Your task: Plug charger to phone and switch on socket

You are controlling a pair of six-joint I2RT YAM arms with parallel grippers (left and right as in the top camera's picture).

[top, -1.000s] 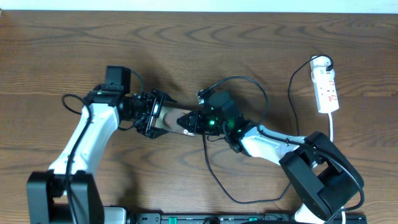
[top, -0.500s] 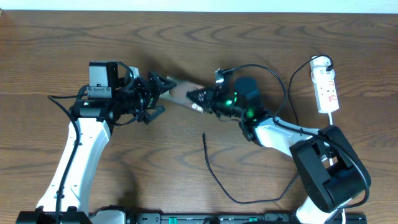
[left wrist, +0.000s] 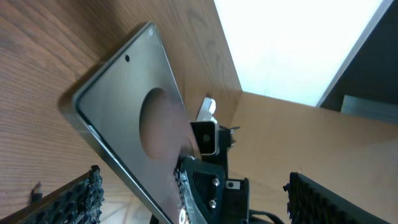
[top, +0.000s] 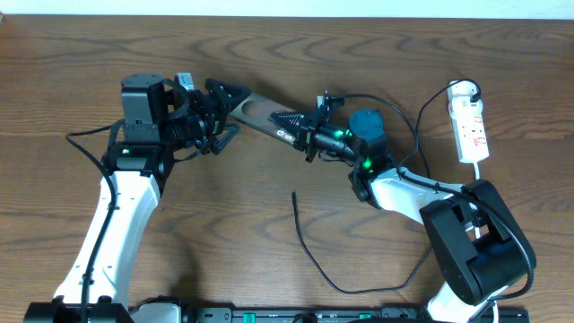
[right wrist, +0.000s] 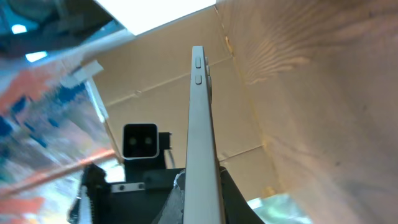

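Note:
The phone (top: 257, 110), a brown-bronze slab, is held tilted above the table. My right gripper (top: 300, 132) is shut on its right end. In the right wrist view the phone (right wrist: 199, 112) stands edge-on, clamped between my right fingers (right wrist: 200, 205). My left gripper (top: 228, 112) is open at the phone's left end. In the left wrist view its fingers (left wrist: 199, 199) are spread wide on either side of the phone (left wrist: 134, 106) without gripping it. The charger cable (top: 309, 251) lies loose on the table, its tip (top: 294, 194) below the right gripper. The socket (top: 471, 124) lies at the far right.
The socket's white cord (top: 481, 184) runs down toward my right arm's base (top: 471, 247). The black charger cable loops up to the socket's rounded top end (top: 463, 89). The table's far edge (top: 287, 16) meets a white wall.
The phone has risen off the table and moved toward the far side, held by the right gripper. The left gripper followed it and now sits open at its left end.

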